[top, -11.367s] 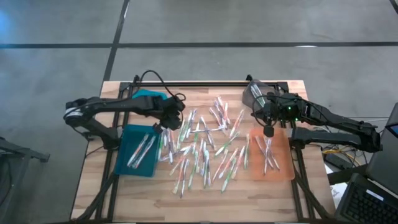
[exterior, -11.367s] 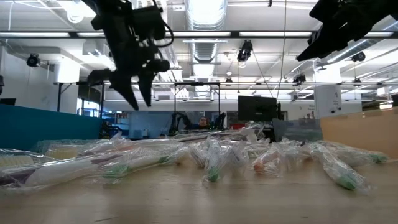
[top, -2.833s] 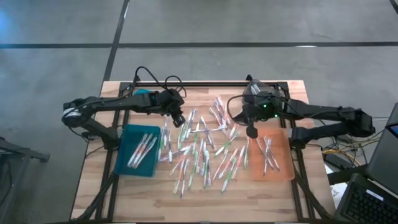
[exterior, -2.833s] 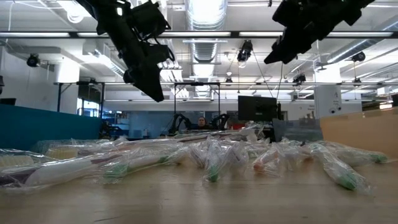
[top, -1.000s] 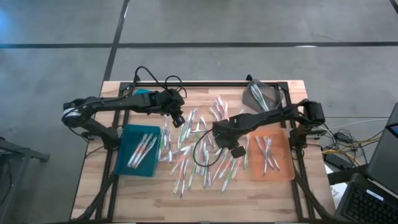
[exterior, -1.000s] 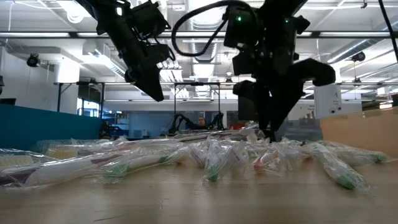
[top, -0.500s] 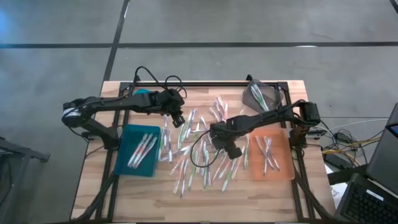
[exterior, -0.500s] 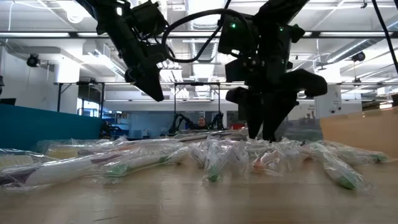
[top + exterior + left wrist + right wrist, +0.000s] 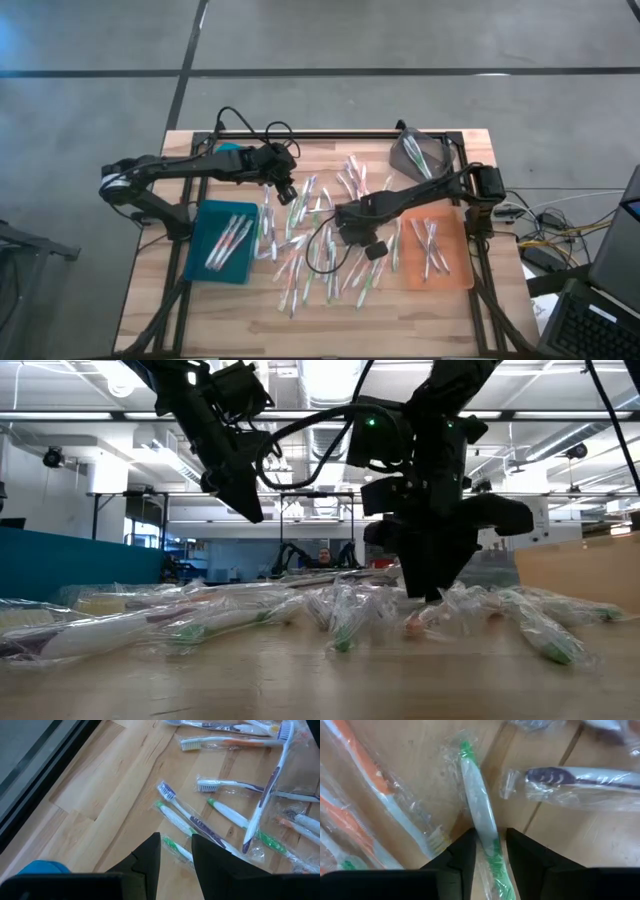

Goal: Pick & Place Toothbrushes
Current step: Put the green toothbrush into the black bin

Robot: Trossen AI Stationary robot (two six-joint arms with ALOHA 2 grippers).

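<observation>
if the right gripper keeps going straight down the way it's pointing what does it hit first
Most likely the wrapped green toothbrush lying between the right gripper's parted fingers. The wooden table sits directly beneath it. How much gap remains is unclear.

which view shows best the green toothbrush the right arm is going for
The right wrist view: the wrapped green toothbrush lies on the table, running between the right gripper jaws. The high view shows only the gripper over the scattered pile, the low view hides it, and the left wrist view looks elsewhere.
</observation>
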